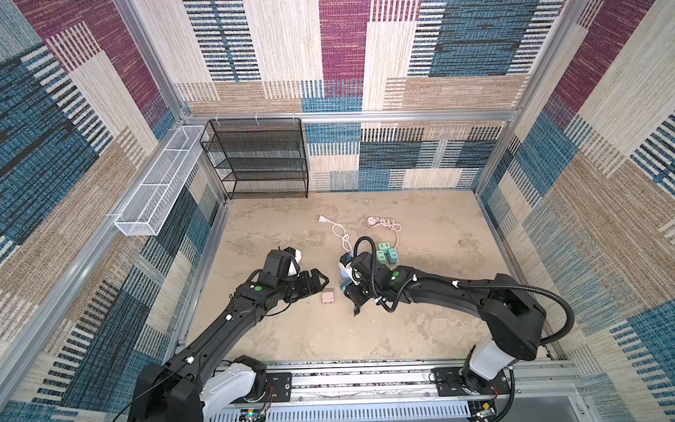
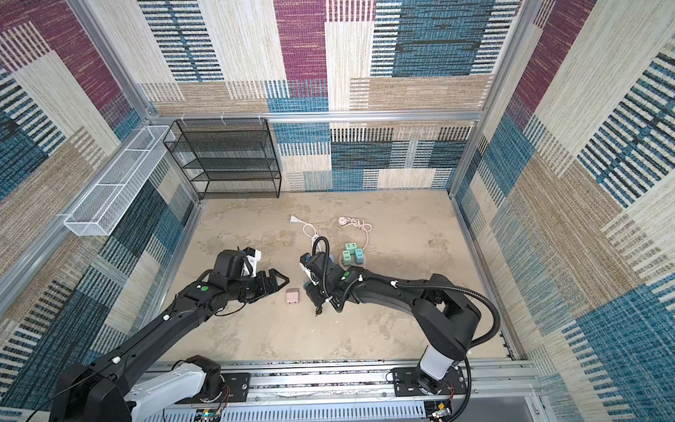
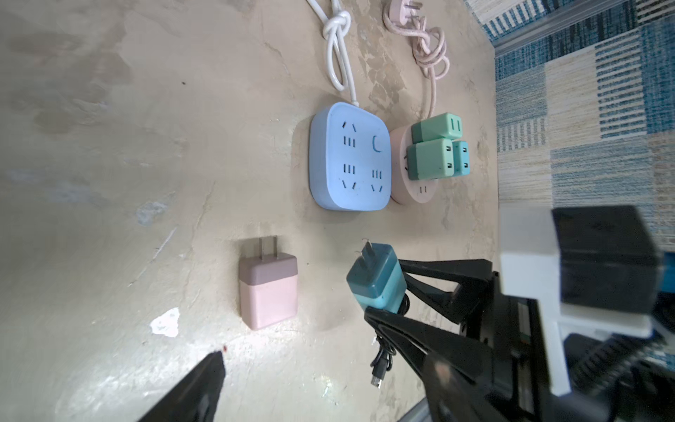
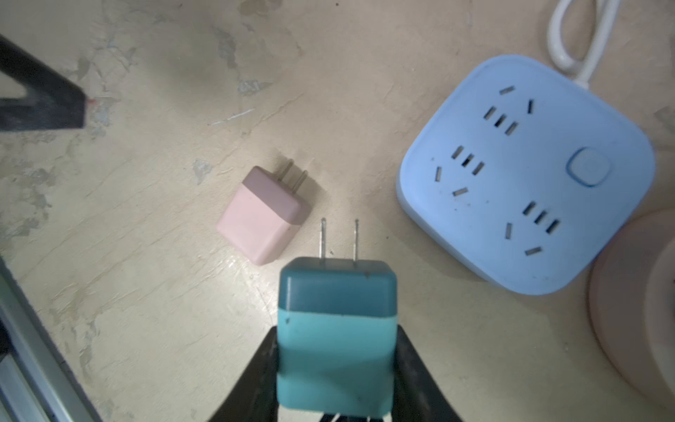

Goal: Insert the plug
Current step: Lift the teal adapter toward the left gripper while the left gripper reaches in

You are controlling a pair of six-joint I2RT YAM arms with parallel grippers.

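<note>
My right end effector (image 3: 384, 286) is clamped on the two-tone teal plastic plug (image 4: 336, 321), prongs pointing outward, near the square light-blue power strip (image 4: 526, 175). My left end effector (image 1: 310, 292) hovers, jaws spread wide, beside the pink plastic plug (image 4: 261, 215) lying on the beige desk (image 1: 420, 329).

No text, label or number can be read anywhere.
</note>
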